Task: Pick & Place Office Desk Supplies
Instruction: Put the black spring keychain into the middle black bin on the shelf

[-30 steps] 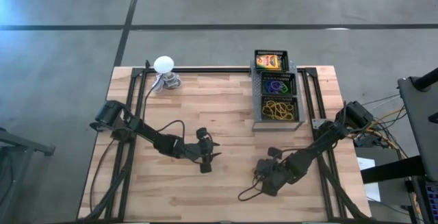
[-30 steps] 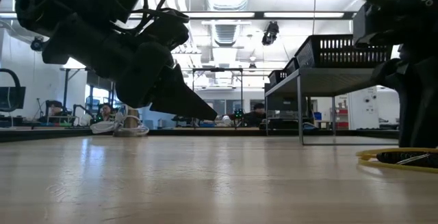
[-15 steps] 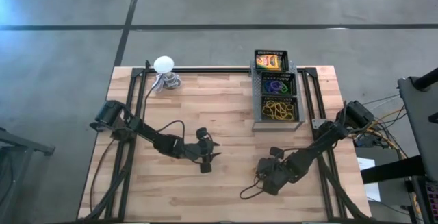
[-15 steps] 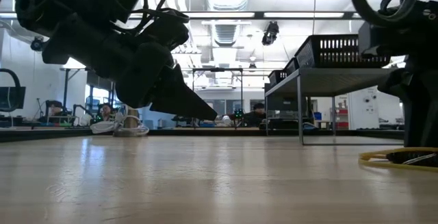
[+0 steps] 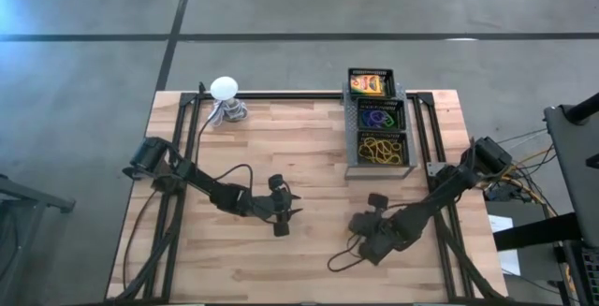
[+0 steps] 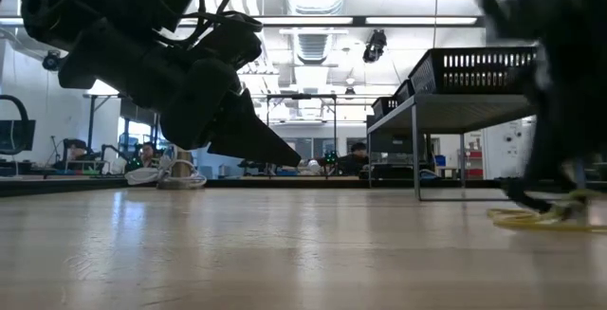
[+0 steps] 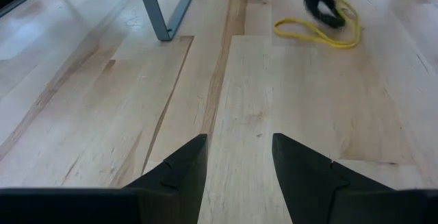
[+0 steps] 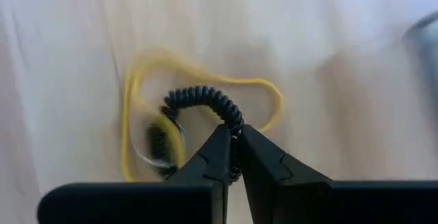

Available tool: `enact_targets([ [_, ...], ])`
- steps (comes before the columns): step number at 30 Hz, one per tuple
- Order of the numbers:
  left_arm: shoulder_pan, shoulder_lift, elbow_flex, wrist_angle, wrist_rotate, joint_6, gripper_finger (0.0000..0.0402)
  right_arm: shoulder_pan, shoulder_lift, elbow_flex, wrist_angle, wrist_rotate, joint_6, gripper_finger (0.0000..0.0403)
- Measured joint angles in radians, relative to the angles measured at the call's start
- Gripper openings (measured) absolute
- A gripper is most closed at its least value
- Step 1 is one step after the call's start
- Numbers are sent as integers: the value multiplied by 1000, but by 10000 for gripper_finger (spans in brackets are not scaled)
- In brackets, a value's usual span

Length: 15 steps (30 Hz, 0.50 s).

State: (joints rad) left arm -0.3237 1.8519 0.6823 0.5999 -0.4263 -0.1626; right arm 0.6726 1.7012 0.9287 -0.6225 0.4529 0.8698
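Note:
A yellow rubber band lies flat on the wooden table, with a black coiled cord lying inside its loop. My right gripper stands over them, pointing steeply down, shut at the coil. The high view puts that gripper on the near right of the table. In the left wrist view the band shows farther off. My left gripper hangs open above the table's middle, holding nothing. My right gripper pinches the black coil's end between its two fingertips, coming from above at a slant. The coil curves away from the fingers across the table. The band's edge runs close by the tips; whether it is caught too, I cannot tell.
Three black mesh trays on a raised grey stand are at the far right, holding a yellow-green box, coloured rings and rubber bands. A white ball-topped object stands at the far left. Bare wood lies between the arms.
My right gripper has turned and tipped over the rubber band and shows blurred with motion in the low view. The band stays on the table in the same place. My left arm has kept still.

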Motion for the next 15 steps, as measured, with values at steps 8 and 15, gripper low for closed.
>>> enact_targets([
  [8, 0, 0, 0, 0, 0, 0, 168, 31, -19, 247, -359, 288, 60, 18],
  [15, 0, 0, 0, 0, 0, 0, 168, 37, -36, 474, -649, 552, 62, 18],
])
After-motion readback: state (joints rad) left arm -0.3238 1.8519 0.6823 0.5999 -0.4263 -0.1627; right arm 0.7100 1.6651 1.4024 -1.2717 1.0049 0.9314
